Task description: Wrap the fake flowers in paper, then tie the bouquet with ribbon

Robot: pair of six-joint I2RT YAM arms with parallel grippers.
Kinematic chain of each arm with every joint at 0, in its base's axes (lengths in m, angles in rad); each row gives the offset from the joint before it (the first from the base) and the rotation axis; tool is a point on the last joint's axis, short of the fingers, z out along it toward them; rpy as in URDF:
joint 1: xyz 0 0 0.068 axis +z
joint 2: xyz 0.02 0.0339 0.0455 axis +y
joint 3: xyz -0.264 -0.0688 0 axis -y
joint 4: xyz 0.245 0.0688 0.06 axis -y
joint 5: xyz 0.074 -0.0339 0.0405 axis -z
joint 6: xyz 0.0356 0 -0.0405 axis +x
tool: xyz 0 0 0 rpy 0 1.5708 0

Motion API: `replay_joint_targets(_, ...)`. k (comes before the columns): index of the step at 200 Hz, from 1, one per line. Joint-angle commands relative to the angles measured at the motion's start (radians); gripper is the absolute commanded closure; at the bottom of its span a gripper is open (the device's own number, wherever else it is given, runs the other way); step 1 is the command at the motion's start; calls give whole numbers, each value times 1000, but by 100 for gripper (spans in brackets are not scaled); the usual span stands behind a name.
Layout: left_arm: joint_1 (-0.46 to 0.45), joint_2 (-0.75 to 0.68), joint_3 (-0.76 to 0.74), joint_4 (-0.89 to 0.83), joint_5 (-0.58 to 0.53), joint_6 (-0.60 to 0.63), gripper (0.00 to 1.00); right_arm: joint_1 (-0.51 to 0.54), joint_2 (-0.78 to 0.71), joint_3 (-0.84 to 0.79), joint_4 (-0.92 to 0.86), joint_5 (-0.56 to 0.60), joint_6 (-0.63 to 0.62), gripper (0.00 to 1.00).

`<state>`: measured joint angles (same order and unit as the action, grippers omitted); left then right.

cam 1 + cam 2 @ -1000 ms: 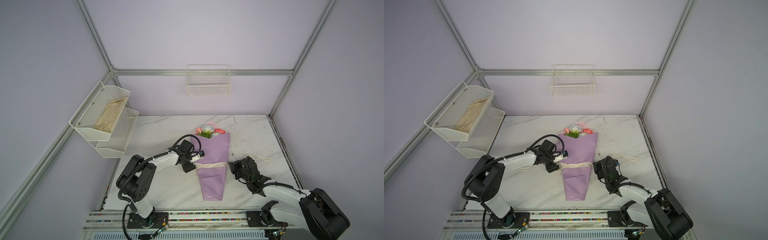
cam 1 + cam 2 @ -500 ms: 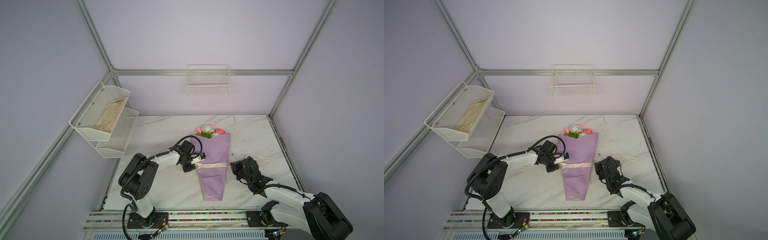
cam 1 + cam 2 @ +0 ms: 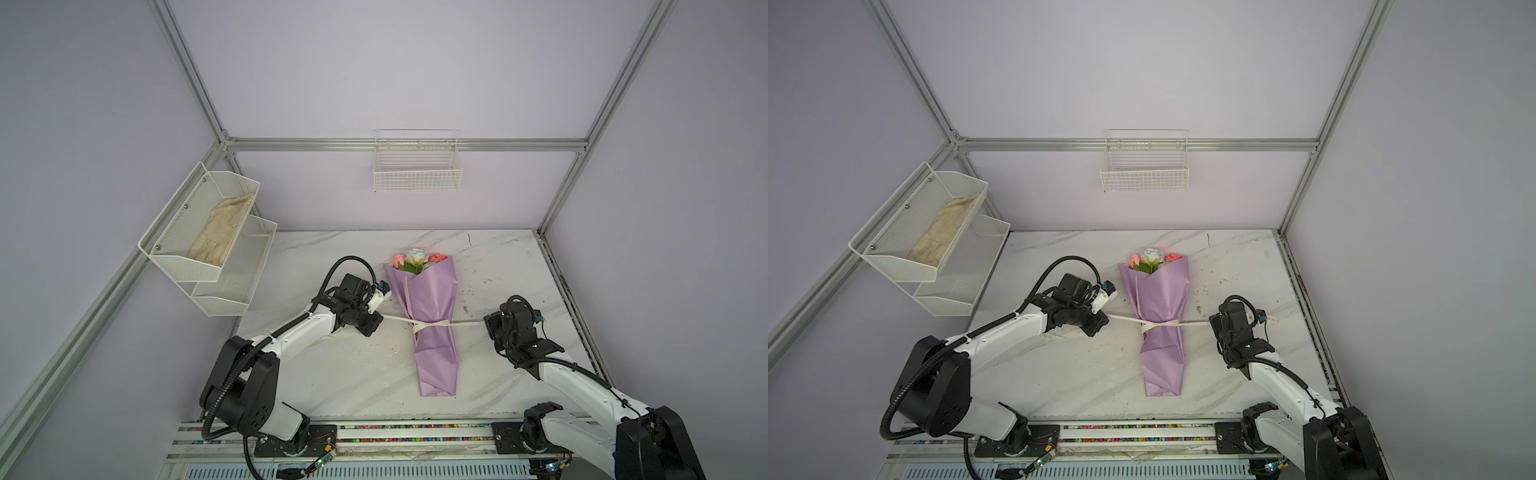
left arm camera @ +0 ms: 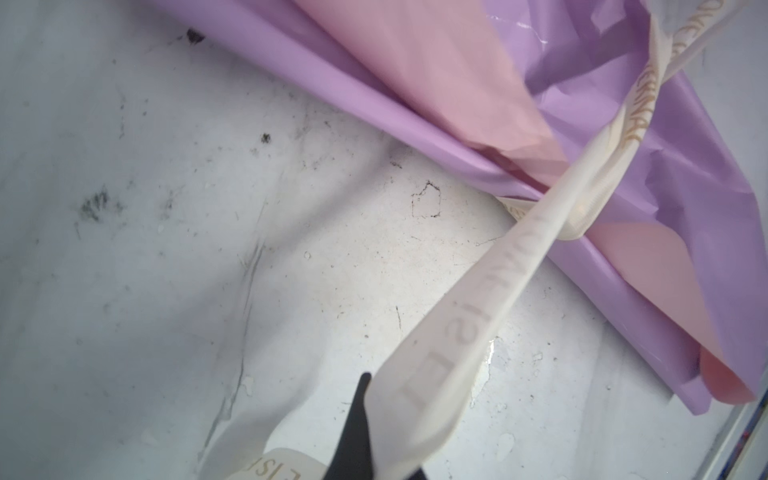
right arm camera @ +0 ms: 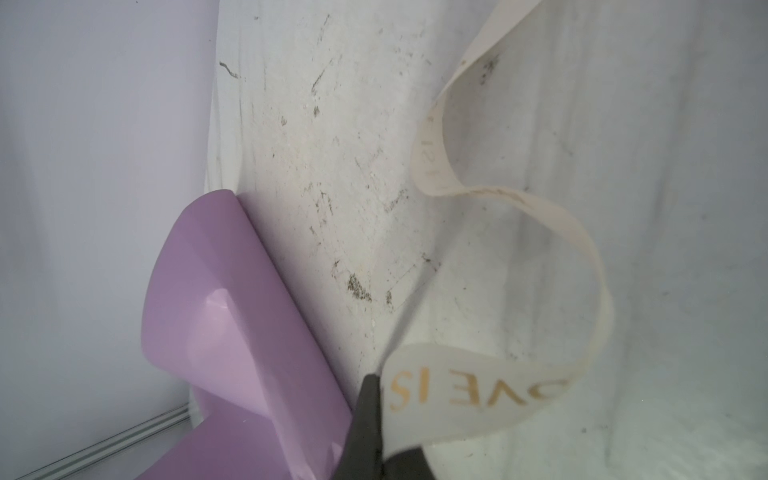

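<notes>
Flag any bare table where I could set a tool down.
Bare: the table front between left arm and bouquet; between bouquet and right arm; the back strip along the back wall. Crowded: mid-table, where the taut ribbon runs from left gripper across the bouquet to right gripper.

Stretches the left arm (image 3: 299,332) low and forward to the right, pinching the left hand (image 3: 375,322) tight on one end of the ribbon (image 3: 399,319). Reaches the right arm (image 3: 582,381) low and forward to the left, clamping the right hand (image 3: 489,323) on the other end, wrists level, hands facing each other and well apart
</notes>
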<state>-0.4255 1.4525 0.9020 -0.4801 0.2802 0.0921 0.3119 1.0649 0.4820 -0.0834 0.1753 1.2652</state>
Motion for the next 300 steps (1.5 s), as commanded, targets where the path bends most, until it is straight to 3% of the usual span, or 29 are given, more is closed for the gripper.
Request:
replay_joint_targets(1, 63, -80, -64, 27, 67, -175, 100, -22, 31, 66, -165, 198, -144, 100)
replay_joint_targets(44, 237, -167, -147, 57, 117, -265, 100, -109, 57, 144, -214, 280, -281, 100)
replay_joint_targets(60, 286, -205, -167, 61, 54, -300, 100, -149, 75, 169, -219, 299, -330, 100)
replay_joint_targets(74, 334, -224, -181, 82, 79, -331, 100, -177, 85, 194, -220, 308, -375, 100)
replay_joint_targets(98, 386, -235, -178, 71, 76, -334, 100, -189, 106, 240, -252, 423, -429, 100)
replay_joint_targets(138, 479, -225, -216, 137, 170, -371, 100, -193, 159, 290, -311, 569, -493, 100)
replay_joint_targets(166, 470, -206, -190, 148, 288, -314, 100, -186, 138, 284, -206, 391, -612, 100)
replay_joint_targets(193, 350, -233, -148, 126, 251, -218, 100, -186, 101, 257, -60, 25, -701, 100)
replay_joint_targets(202, 309, -244, -138, 111, 213, -209, 82, -187, 99, 250, -19, -79, -702, 100)
replay_joint_targets(217, 258, -252, -125, 89, 173, -171, 78, -186, 126, 268, -5, -186, -699, 100)
replay_joint_targets(230, 218, -253, -117, 68, 146, -140, 57, -187, 145, 279, 10, -262, -704, 100)
replay_joint_targets(257, 133, -250, -94, 60, 49, -88, 38, -186, 160, 293, 19, -313, -699, 100)
replay_joint_targets(266, 103, -245, -81, 60, 0, -76, 22, -187, 162, 299, 12, -309, -699, 100)
replay_joint_targets(300, -14, -149, -1, 109, 26, 51, 19, -186, 172, 316, -5, -310, -696, 100)
